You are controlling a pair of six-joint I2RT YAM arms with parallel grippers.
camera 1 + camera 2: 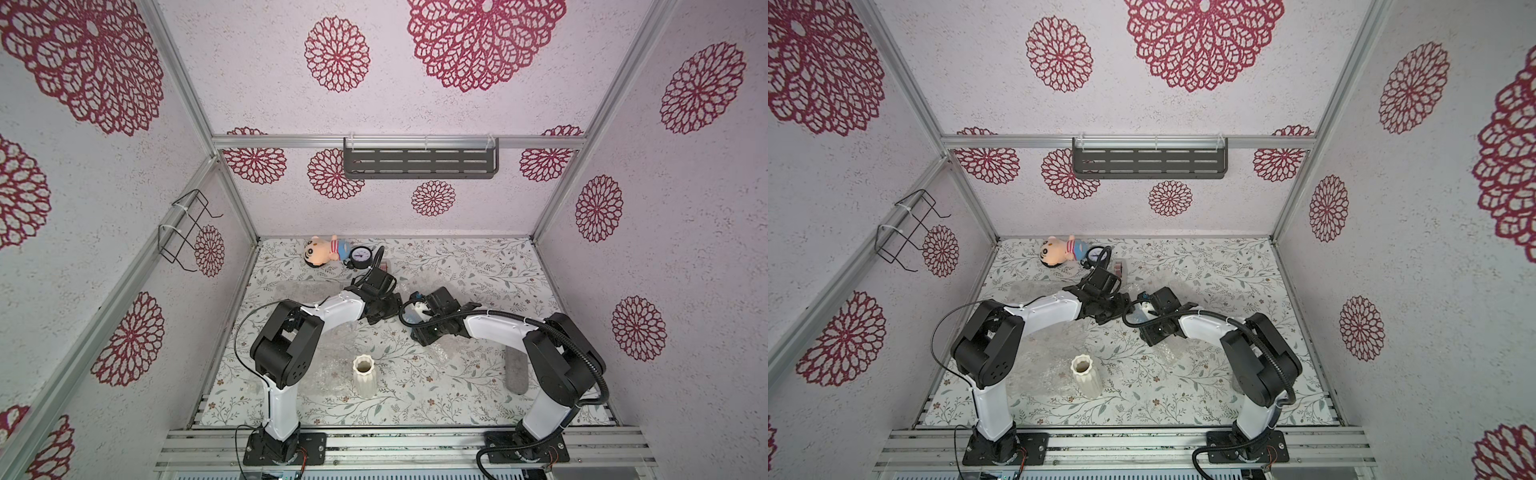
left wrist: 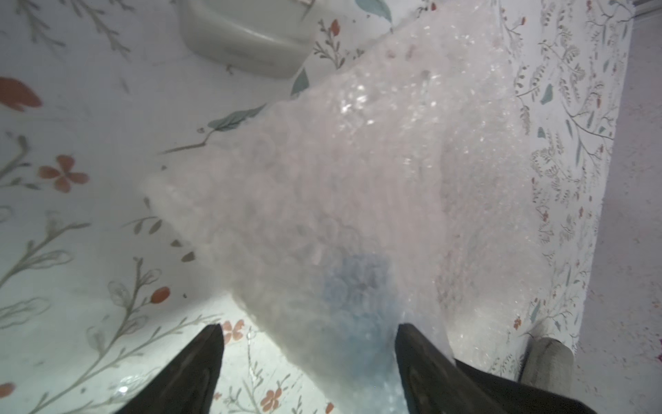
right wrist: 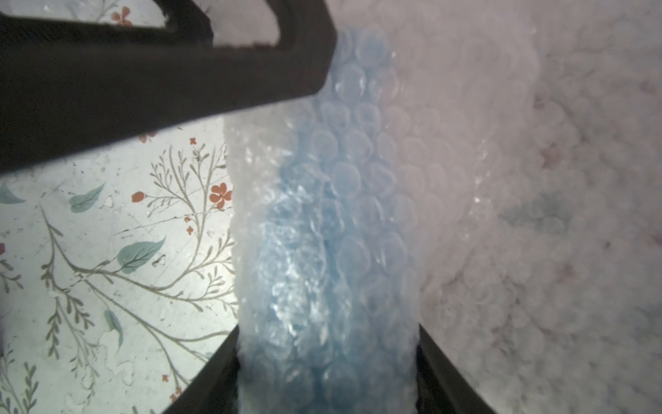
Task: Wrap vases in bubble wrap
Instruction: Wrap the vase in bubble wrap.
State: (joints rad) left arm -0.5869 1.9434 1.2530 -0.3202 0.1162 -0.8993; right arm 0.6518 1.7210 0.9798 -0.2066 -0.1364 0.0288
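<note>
The light blue vase (image 3: 322,222) lies rolled inside a sheet of bubble wrap (image 3: 483,179), and my right gripper (image 3: 327,340) is shut on this bundle, both jaws pressed against it. My left gripper (image 2: 310,328) stands open around the bundle's other end (image 2: 358,286); one finger (image 2: 422,358) touches the wrap, while bare table shows beside the other. In both top views the two grippers (image 1: 388,309) (image 1: 415,322) meet mid-table. The cream vase (image 1: 365,376) (image 1: 1086,376) stands upright near the front beside a second bubble wrap sheet (image 1: 328,357).
A grey oblong case (image 1: 516,372) lies at the front right under my right arm. At the back left sit a plush doll (image 1: 324,251), a round gauge (image 1: 360,257) and a tape dispenser (image 1: 1119,268). Walls close in three sides.
</note>
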